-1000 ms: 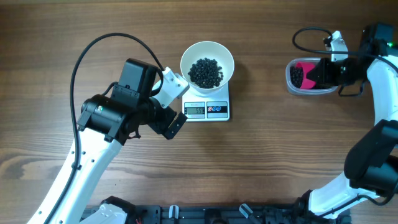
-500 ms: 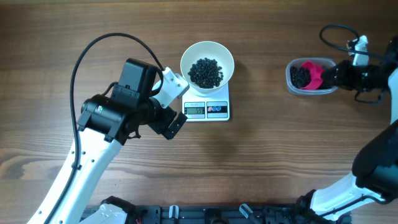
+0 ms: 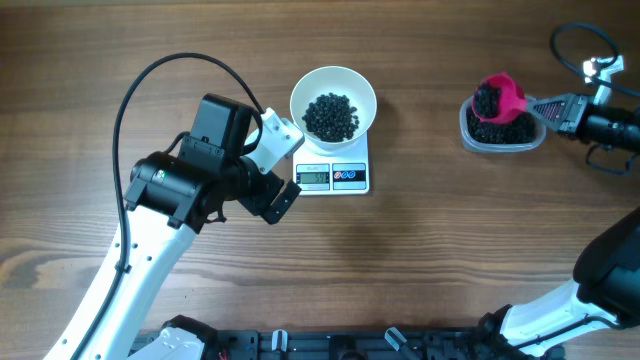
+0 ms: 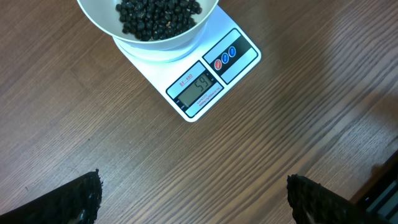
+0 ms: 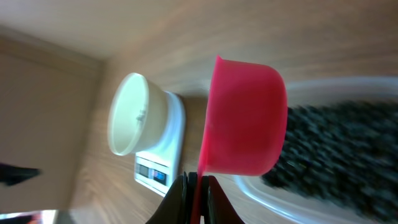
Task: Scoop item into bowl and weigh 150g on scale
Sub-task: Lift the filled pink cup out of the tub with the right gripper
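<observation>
Wood table (image 3: 420,260): bowl (image 3: 300,95) of beans (image 3: 330,115) on scale (image 3: 350,177). My left gripper (image 3: 288,168) spread wide beside scale. My right gripper (image 3: 550,106) pinches pink scoop (image 3: 497,97) above tub (image 3: 500,140), far right corner.

R arm (image 3: 610,128): drew back right | pink scoop (image 3: 508,96): lifted out of tub (image 3: 466,130), now loaded w/ beads (image 3: 487,98)

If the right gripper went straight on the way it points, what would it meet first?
Probably the white bowl on the scale, touched first by the pink scoop held in the right gripper. Height is unclear, so it might pass above the rim.
</observation>
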You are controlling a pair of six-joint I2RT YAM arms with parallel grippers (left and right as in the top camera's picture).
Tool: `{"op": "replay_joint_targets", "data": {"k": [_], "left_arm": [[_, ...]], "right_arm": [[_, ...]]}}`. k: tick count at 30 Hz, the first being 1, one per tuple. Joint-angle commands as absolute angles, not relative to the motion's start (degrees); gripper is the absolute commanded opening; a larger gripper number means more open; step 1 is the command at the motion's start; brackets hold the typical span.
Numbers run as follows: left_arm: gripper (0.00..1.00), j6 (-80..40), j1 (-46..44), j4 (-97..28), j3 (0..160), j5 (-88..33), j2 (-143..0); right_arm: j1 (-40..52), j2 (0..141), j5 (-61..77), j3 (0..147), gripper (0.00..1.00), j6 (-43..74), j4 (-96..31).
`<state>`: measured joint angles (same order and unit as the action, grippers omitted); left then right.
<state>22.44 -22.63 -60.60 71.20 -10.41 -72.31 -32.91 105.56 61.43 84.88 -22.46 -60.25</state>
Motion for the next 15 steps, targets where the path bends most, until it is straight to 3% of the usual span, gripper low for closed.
{"op": "replay_joint_targets", "data": {"k": [1, 5, 12, 15], "left_arm": [[1.0, 23.6, -22.3, -60.5, 70.8, -11.3, -72.0], [1.0, 23.6, -22.3, -60.5, 70.8, -11.3, -72.0], [1.0, 23.6, -22.3, -60.5, 70.8, -11.3, -72.0], [1.0, 23.6, -22.3, -60.5, 70.8, -11.3, -72.0]], "right_arm": [[-31.1, 106.5, 73.4, 84.7, 0.04, -22.8, -59.0], [-24.6, 106.5, 73.5, 84.7, 0.04, -12.6, -51.3], [-8.5, 106.5, 75.5, 84.8, 0.04, 8.5, -19.9], [-4.4, 106.5, 71.7, 84.8, 0.04, 9.1, -14.9]]}}
